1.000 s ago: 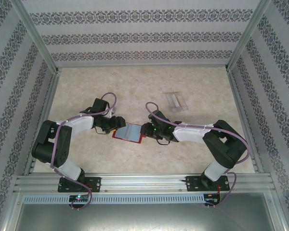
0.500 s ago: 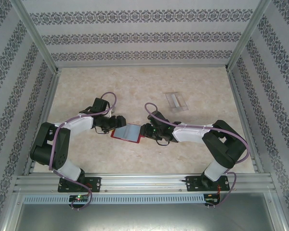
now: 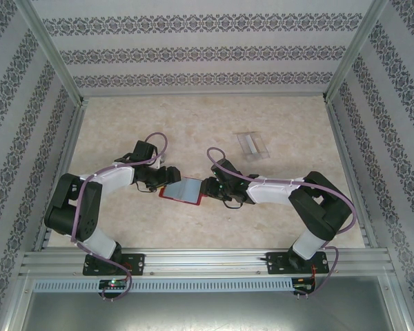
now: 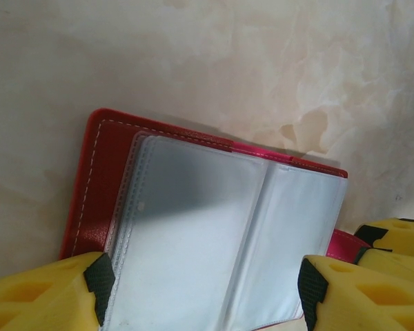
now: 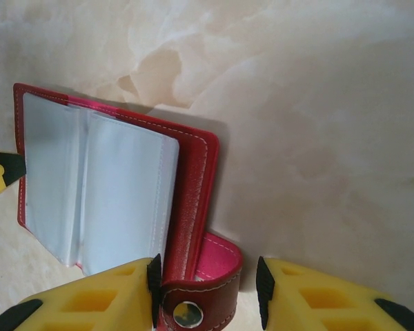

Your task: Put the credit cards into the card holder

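While the card holder (image 3: pixel 183 189) lies spread open at the middle of the table (image 3: pixel 124 227), I have a gripper at each end of it. From above, my left gripper (image 3: pixel 165 181) sits at its left edge and my right gripper (image 3: pixel 208 186) at its right edge.

At the bottom of the left wrist view, my left jaws stand wide apart, one yellow finger (image 4: pixel 55 296) over the red cover, the other over the clear sleeves. They are spread, not clamped on anything.

At the bottom of my right wrist view, the jaws stand partly apart with the red snap strap (image 5: pixel 193 307) between them. One pad lies against the strap and a sliver of shadow shows beside the other (so I cannot tell whether I truly pinch it). The cover on that side is tilted up off the table.

The credit cards (image 3: pixel 252 145) stand in a clear rack, upper right of centre, well apart from both grippers.
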Controlling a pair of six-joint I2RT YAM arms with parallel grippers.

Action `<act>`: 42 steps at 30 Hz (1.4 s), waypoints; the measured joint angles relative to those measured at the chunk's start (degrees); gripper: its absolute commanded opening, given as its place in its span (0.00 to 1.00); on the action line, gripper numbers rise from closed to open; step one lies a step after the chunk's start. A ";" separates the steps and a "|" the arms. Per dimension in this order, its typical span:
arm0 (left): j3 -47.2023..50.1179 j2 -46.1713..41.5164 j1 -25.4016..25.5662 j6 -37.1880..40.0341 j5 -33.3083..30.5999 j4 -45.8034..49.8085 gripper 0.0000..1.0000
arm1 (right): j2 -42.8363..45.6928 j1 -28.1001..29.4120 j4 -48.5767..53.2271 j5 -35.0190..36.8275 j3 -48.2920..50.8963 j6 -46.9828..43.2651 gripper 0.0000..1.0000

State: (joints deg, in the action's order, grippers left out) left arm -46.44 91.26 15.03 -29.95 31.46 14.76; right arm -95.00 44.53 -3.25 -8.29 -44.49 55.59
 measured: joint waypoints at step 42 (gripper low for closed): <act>-1.42 -10.64 1.36 -0.92 -10.95 4.72 0.89 | 10.36 -16.87 23.47 20.15 -19.47 -34.64 0.51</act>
State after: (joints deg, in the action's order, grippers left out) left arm -47.86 80.62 16.38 -30.87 20.51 19.49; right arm -84.64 27.66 20.23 11.86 -63.96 20.95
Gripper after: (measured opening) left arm 0.887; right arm 0.513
